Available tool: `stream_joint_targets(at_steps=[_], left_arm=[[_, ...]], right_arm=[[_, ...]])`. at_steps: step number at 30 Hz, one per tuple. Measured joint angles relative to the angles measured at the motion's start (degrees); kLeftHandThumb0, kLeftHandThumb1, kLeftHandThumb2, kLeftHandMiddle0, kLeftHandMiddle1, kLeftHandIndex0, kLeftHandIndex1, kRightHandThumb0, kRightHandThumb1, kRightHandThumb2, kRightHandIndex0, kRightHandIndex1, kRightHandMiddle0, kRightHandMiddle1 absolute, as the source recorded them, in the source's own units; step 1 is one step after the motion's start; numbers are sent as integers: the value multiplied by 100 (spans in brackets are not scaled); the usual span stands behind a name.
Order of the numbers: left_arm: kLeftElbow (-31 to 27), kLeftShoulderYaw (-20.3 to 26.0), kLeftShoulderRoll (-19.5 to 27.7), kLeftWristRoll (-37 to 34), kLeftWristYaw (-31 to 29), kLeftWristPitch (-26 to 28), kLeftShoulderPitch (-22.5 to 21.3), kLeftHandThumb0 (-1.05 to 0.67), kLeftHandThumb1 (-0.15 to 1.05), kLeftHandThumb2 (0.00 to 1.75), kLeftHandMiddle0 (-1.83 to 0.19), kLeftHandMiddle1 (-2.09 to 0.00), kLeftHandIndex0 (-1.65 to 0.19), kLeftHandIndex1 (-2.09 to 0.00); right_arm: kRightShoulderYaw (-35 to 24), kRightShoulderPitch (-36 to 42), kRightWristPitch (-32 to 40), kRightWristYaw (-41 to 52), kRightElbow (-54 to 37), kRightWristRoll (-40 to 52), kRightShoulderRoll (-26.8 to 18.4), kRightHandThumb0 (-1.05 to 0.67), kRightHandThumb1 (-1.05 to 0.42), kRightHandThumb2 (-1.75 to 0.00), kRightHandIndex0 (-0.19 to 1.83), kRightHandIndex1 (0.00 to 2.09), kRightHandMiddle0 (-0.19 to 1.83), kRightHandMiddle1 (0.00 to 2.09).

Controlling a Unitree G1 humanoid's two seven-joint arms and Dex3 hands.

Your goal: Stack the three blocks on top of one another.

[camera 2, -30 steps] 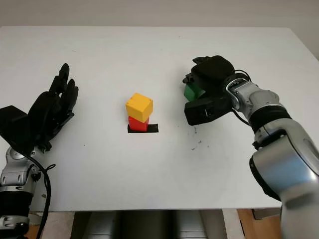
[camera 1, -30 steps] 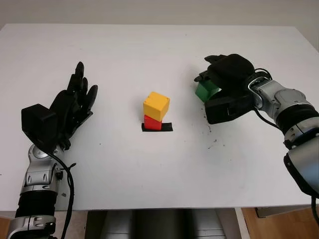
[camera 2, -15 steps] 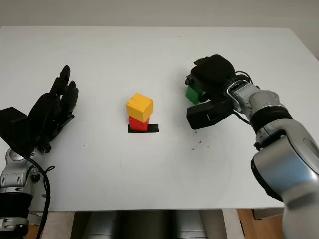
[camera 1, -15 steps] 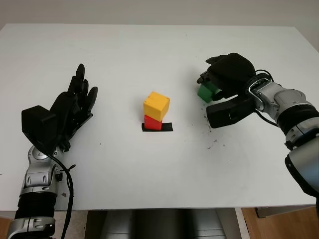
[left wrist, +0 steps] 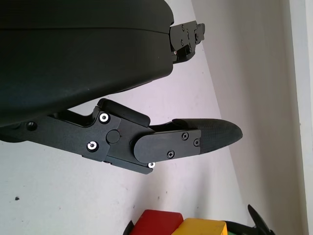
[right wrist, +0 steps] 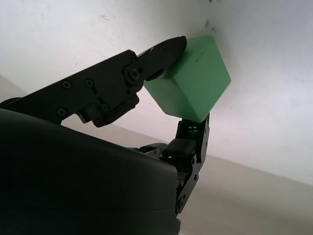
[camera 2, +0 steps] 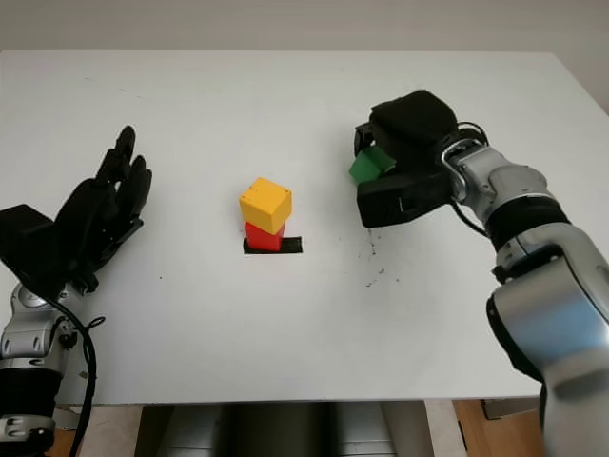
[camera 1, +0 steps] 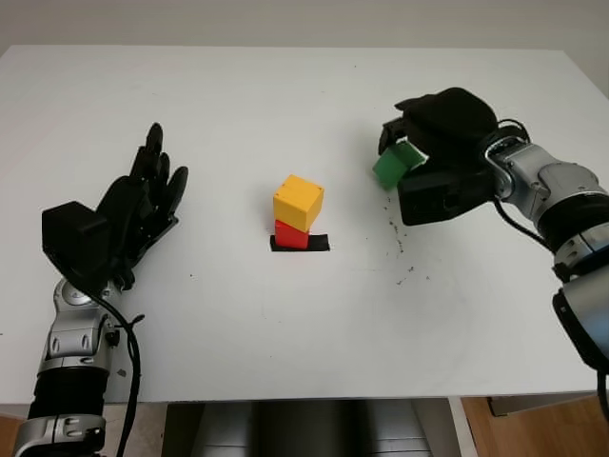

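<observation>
The right hand pinches the green block between its fingers, above the white table, right of the yellow block atop the red block; the left hand hovers open at far left.

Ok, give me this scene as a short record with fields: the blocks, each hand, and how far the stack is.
stack: yellow block on red block, at a black mark mid-table
green block: held off the table, tilted, right of the stack
right hand: shut on the green block
left hand: open, over the table's left side
progress: two of three stacked; green not yet placed
</observation>
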Motion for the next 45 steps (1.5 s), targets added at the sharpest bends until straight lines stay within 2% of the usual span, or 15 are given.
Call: stream_joint_targets(at_steps=[9, 14, 17, 19, 23, 25, 29, 39, 45], left_arm=[[0, -1, -1, 1, -12, 1, 0, -70, 105, 52, 19, 0, 19, 0], [2, -1, -1, 1, -17, 1, -1, -70, 105, 52, 19, 0, 19, 0], [2, -11, -10, 1, -1, 2, -2, -71, 105, 51, 19, 0, 19, 0], [2, -19, -25, 2, 15, 2, -2, -72, 105, 51, 19, 0, 19, 0], [4, -40, -30, 1, 15, -6, -2, -71, 105, 51, 19, 0, 19, 0], [5, -41, -29, 0, 15, -9, -2, -71, 105, 51, 19, 0, 19, 0], [1, -41, -31, 0, 41, 2, -2, -72, 105, 50, 19, 0, 19, 0], [-5, -50, -25, 0, -15, 0, 4, -72, 105, 51, 19, 0, 19, 0], [5, -52, -25, 2, -19, -34, 5, -73, 105, 51, 19, 0, 19, 0]], right_arm=[[-438, 1, -245, 435, -278, 478, -92, -31, -88, -6, 35, 4, 58, 103], [-1130, 2, -319, 1450, -367, 1533, 16, -31, -90, -6, 31, 4, 47, 123], [-1541, 18, -111, 2064, -585, 2150, 198, -40, -91, -6, 33, 6, 45, 129], [-1808, 68, 81, 2457, -809, 2576, 326, -39, -90, -5, 33, 6, 44, 132], [-2251, 388, 635, 3099, -1489, 3339, 630, -42, -90, -5, 33, 6, 42, 138], [-2434, 621, 1066, 3364, -1858, 3698, 803, -38, -90, -5, 32, 5, 41, 141], [-2681, 1140, 1820, 3614, -2742, 4172, 1094, -40, -92, -6, 29, 4, 38, 145], [-3087, 2365, 4100, 3233, -5058, 4923, 1857, -41, -96, -6, 23, 2, 25, 162], [-3278, 2732, 4718, 3186, -5754, 5402, 2151, -41, -99, -6, 19, 2, 16, 172]])
